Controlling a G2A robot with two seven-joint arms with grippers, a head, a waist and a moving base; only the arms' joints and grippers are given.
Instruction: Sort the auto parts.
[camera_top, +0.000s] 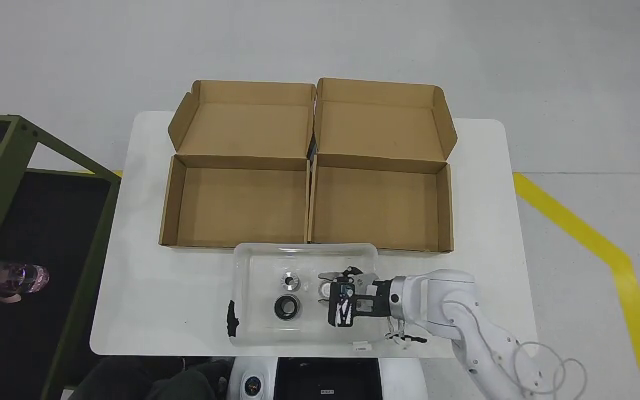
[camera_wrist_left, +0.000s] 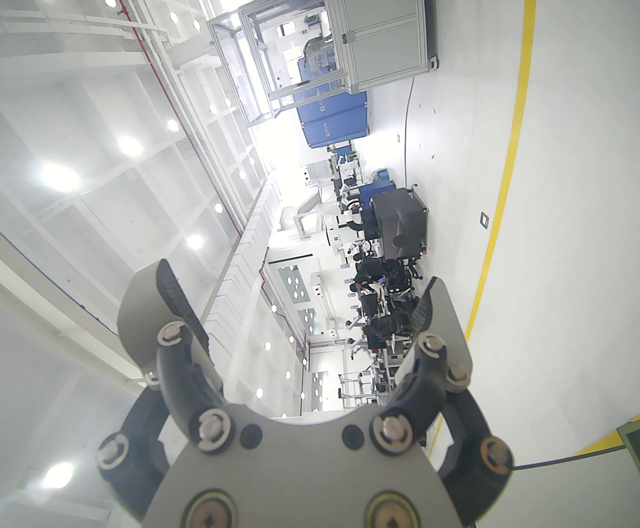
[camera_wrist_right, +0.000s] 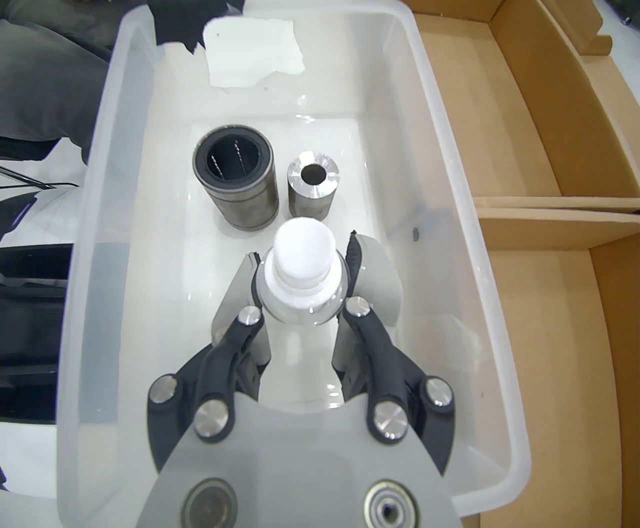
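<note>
Right gripper (camera_wrist_right: 302, 280): jaws closed in on the white stepped part (camera_wrist_right: 305, 260), one finger (camera_wrist_right: 367, 270) on each side of its widest section. The gripper is above the clear plastic bin (camera_wrist_right: 450, 200), which is at the near edge of the table (camera_top: 140, 260).

Part appearance: a white plastic round with a narrower plain cylinder on top. Below that is a short step, then a broader, glossy, translucent-looking collar where the fingers bear.

Orientation: the narrow end faces the wrist camera. The long axis runs about parallel to the two metal parts just beyond it, both of which stand on end on the bin floor. These are a dark sleeve (camera_wrist_right: 236, 175) with an open bore and a smaller steel bushing (camera_wrist_right: 312, 186). We cannot tell whether the white part rests on the floor or is clear of it.

Left gripper (camera_wrist_left: 300, 295): jaws spread wide with nothing between them, pointed out at the room.

Two open cardboard boxes (camera_top: 235, 205) (camera_top: 378, 205) sit side by side just behind the bin.
</note>
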